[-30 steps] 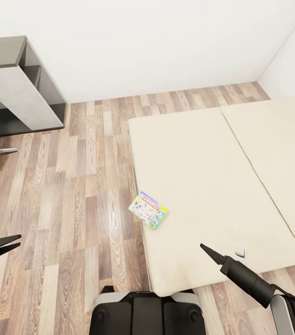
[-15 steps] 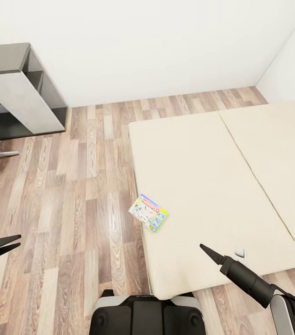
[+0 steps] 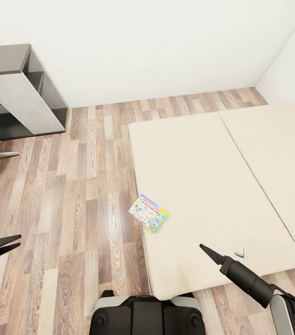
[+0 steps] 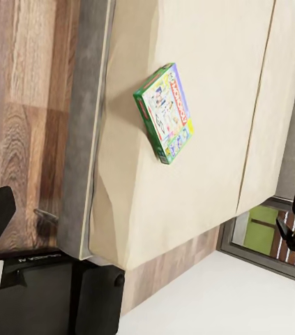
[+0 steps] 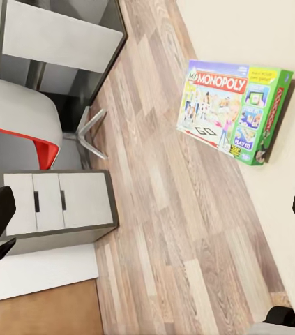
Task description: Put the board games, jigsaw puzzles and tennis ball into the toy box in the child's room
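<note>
We see the Monopoly board game (image 3: 149,212) lying flat at the bed's (image 3: 203,186) near-left edge, centre frame. The left gripper (image 3: 5,245), lower left, has fingers slightly spread, empty; the right gripper's (image 3: 206,251) fingers (seen edge-on) we cannot tell. The table (image 3: 8,88) is cut off upper left.

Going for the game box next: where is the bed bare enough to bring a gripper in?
Bare mattress on the bed borders the board game toward the wall and the seam. Its floor side is tight: the box lies at the bed's edge. The right gripper hangs over bare mattress.
</note>
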Controlling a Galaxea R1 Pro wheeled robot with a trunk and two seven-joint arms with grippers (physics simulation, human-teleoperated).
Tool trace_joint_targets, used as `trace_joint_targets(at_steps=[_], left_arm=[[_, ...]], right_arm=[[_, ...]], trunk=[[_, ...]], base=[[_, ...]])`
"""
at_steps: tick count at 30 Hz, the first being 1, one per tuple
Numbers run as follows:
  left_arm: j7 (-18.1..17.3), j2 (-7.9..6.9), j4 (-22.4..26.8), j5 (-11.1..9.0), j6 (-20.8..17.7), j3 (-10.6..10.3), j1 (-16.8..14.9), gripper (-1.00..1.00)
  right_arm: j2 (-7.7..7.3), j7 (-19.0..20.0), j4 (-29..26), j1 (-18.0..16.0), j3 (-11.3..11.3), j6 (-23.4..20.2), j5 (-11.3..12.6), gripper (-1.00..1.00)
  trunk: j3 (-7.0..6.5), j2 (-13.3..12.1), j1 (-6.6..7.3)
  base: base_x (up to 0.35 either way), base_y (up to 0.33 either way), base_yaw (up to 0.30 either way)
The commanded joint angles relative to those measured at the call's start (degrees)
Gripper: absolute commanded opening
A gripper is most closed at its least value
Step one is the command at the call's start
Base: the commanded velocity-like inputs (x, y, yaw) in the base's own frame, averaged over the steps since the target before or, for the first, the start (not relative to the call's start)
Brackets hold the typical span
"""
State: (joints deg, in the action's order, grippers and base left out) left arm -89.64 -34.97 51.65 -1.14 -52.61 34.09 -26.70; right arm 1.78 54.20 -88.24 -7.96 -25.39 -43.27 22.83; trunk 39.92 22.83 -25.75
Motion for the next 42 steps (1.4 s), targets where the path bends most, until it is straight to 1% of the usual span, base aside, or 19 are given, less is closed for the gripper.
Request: trace_joint_targets(at_steps=[1, 15, 42], left_arm=[[-0.3, -0.01, 0.0, 0.1, -0.6, 0.0, 0.0, 1.0], [-0.3, -0.01, 0.0, 0.1, -0.6, 0.0, 0.0, 1.0], [-0.3, 0.07, 0.0, 0.1, -0.6, -0.1, 0.0, 1.0]], right_arm=[[0.03, 0.1, 0.0, 0.0, -0.1, -0.3, 0.1, 1.0], [0.1, 0.1, 0.0, 0.0, -0.1, -0.3, 0.1, 1.0], [0.15, 0.1, 0.0, 0.0, -0.1, -0.2, 0.0, 1.0]], trunk=[[0.06, 0.1, -0.03], [-0.11, 0.1, -0.03], [-2.4, 0.1, -0.03]], base=[[0.0, 0.0, 0.0], [0.0, 0.0, 0.008], [0.0, 0.0, 0.062]])
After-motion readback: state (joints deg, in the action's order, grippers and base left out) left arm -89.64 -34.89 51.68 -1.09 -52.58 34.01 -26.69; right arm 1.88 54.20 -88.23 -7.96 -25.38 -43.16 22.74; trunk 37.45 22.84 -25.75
